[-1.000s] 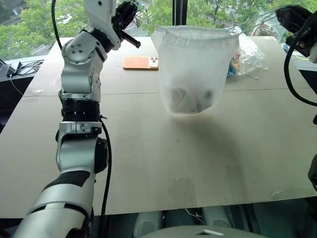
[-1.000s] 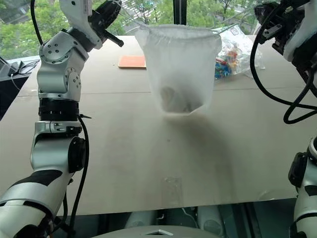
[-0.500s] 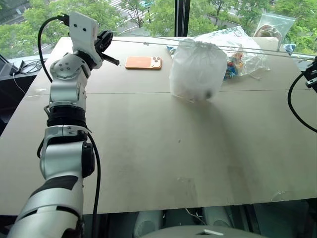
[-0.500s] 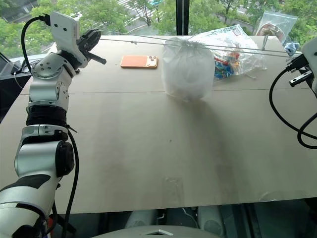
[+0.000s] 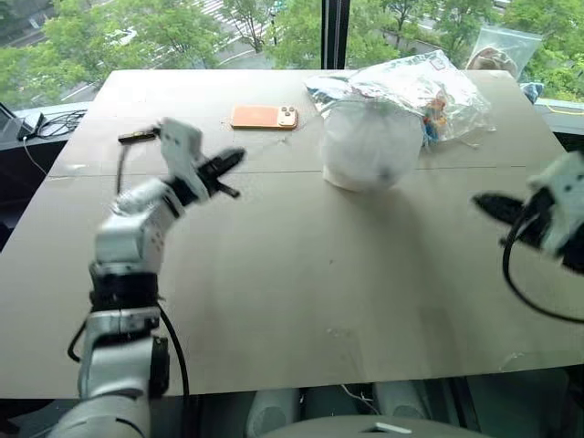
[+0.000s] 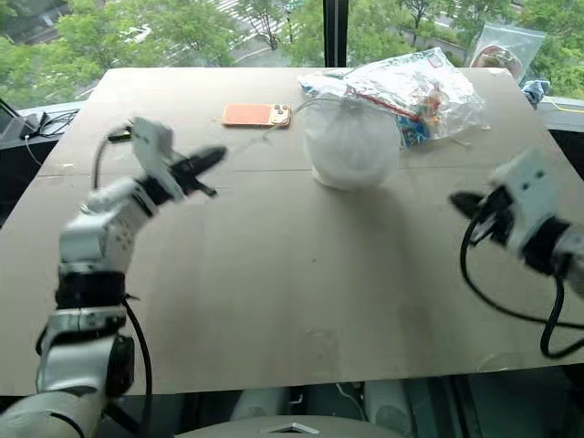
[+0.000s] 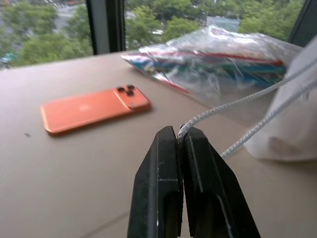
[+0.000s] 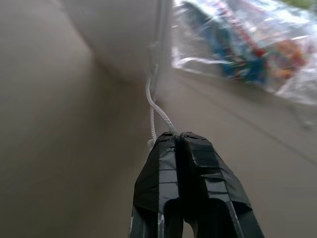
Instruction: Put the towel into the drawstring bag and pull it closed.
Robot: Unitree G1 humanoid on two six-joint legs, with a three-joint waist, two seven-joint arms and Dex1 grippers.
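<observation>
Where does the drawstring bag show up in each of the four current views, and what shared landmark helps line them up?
Left eye view: drawstring bag stands on the table's far middle, right of the orange phone.
Right eye view: far middle, in front of the clear plastic bag.
Left wrist view: white bulge at the picture's edge, cords running to the fingers.
Right wrist view: blurred white mass beyond the fingers.
Landmark: the clear plastic bag.

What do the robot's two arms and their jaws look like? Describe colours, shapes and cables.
Left arm: silver-grey rounded segments, black joint rings, a white wrist block, a looping black cable. Right arm: white boxy wrist, black cable. Each gripper, left and right, has matte black tapered jaws.
</observation>
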